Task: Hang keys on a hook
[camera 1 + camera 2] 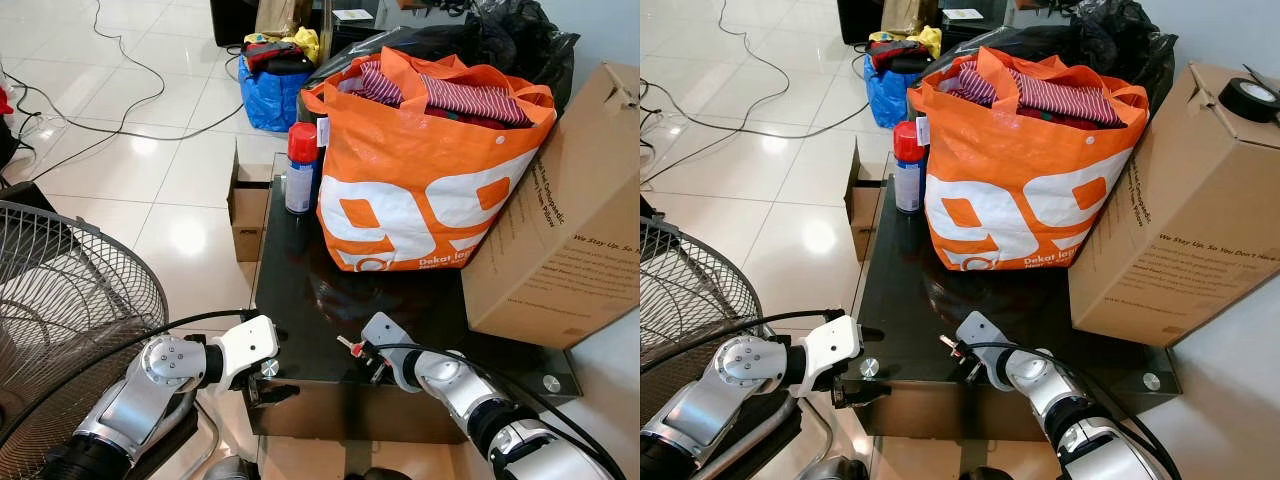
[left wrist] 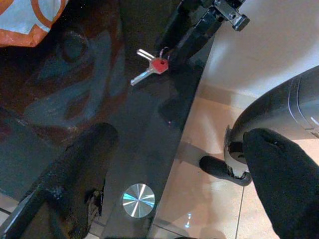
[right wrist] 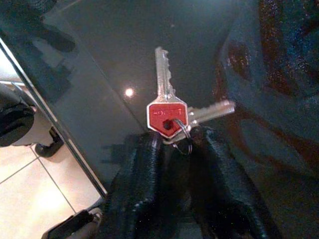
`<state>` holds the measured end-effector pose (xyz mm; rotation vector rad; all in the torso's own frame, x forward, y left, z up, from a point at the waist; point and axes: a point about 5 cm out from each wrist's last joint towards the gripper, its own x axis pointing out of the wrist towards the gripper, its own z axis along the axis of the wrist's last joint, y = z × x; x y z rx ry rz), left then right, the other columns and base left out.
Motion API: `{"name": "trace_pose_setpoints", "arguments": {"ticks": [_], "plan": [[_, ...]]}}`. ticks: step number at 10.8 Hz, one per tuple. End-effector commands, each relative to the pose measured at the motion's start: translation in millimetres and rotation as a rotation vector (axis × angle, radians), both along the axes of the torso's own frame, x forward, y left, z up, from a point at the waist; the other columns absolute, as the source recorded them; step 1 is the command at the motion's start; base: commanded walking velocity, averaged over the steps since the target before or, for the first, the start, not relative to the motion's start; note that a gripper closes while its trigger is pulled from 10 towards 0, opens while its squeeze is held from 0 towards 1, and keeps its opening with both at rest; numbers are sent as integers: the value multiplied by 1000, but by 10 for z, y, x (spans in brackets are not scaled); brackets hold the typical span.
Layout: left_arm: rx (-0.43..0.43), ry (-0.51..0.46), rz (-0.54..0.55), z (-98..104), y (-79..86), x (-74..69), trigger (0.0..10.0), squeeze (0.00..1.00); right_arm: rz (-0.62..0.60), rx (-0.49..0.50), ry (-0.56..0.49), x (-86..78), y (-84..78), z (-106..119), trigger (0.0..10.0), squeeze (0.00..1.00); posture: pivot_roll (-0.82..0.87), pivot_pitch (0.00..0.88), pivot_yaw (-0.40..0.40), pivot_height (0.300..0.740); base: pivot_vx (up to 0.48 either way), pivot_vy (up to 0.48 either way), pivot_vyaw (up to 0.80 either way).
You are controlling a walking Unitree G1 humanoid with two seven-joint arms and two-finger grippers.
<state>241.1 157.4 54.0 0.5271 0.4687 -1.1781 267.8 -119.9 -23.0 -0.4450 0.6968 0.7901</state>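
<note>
The right gripper (image 3: 175, 149) pinches the ring of 2 silver keys (image 3: 172, 112), 1 with a red head, over the dark glass tabletop (image 3: 99, 55).

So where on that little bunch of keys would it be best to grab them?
Probably at the ring end. The keys are held over the dark glass table, blades fanned away from the right end effector, with the red head and metal ring nearest it. Coming from the table's front edge, as that end effector does, the fingers close either side of the ring.
</note>
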Motion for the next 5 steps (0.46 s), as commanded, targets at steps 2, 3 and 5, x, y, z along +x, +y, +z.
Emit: {"name": "trace_pose_setpoints", "arguments": {"ticks": [2,3,5], "plan": [[3,-5,-9,19,0,13,10000,247,-15,-37,23,-29,-86,-42,0,0,3,94,-97,740,0,0,0],[2,-7,-9,21,-7,17,10000,247,-13,-38,25,-37,-89,-49,0,0,2,94,-97,740,0,0,0],[2,-9,-10,23,-16,18,10000,247,-10,-39,26,-39,-91,-51,0,0,3,93,-97,740,0,0,0]]}}
